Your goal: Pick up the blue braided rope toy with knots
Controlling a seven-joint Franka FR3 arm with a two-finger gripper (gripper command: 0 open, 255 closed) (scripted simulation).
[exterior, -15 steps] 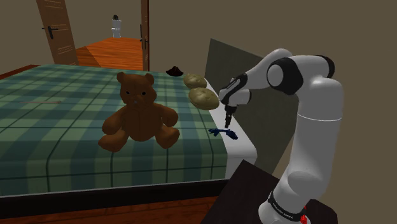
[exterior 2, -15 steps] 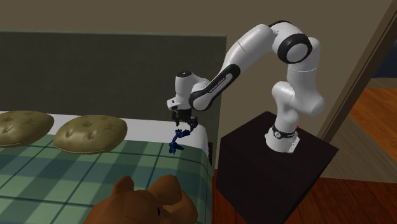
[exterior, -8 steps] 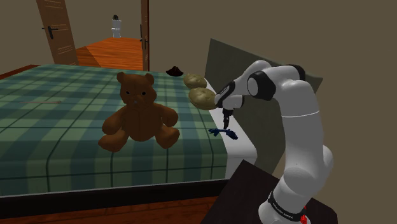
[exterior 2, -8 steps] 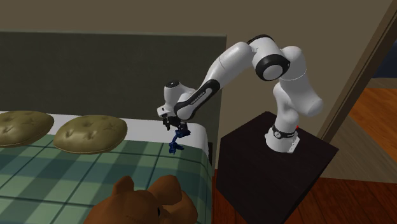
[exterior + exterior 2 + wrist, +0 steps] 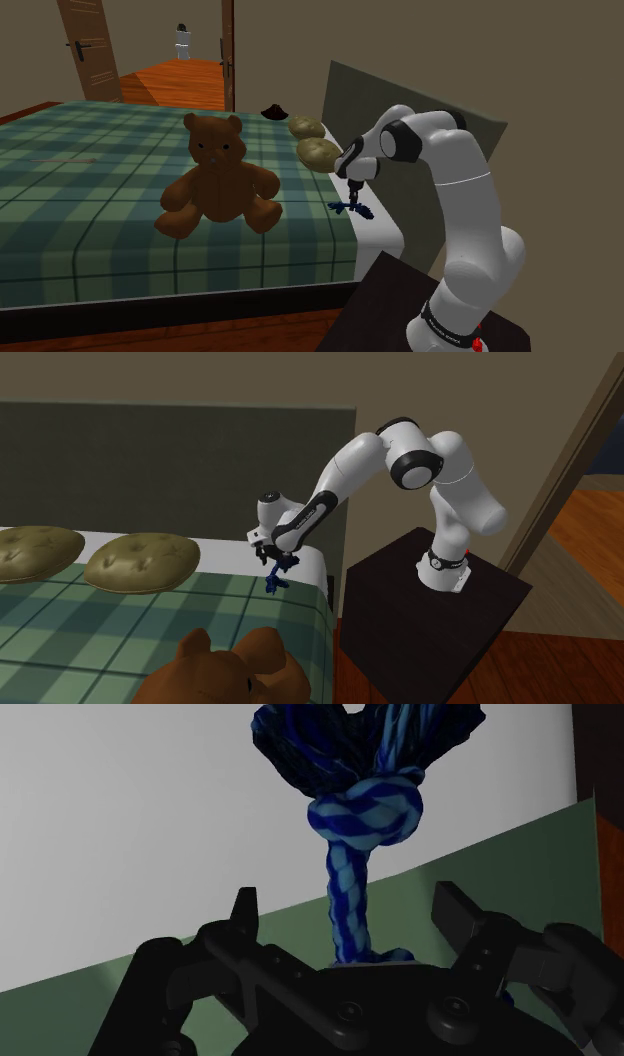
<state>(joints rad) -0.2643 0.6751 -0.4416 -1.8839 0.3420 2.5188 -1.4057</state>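
The blue braided rope toy (image 5: 348,208) lies on the white sheet at the head end of the bed, near the edge facing the stand; it is also blue and knotted in the second exterior view (image 5: 277,578). My black gripper (image 5: 352,193) hangs right over it, pointing down (image 5: 275,562). In the wrist view the rope's straight braid (image 5: 347,894) runs between my two fingers, with a knot (image 5: 370,809) and a frayed tuft beyond. The gripper (image 5: 350,909) is open, and its fingers stand apart from the rope on both sides.
A brown teddy bear (image 5: 215,175) sits on the green plaid bedcover (image 5: 90,200). Two olive cushions (image 5: 320,152) (image 5: 306,127) lie by the dark headboard (image 5: 400,95), beside a small black object (image 5: 273,112). The dark stand (image 5: 430,612) is beside the bed.
The arm has folded down and the gripper has dropped toward the bed, coming down over the rope toy. The rope has not moved.
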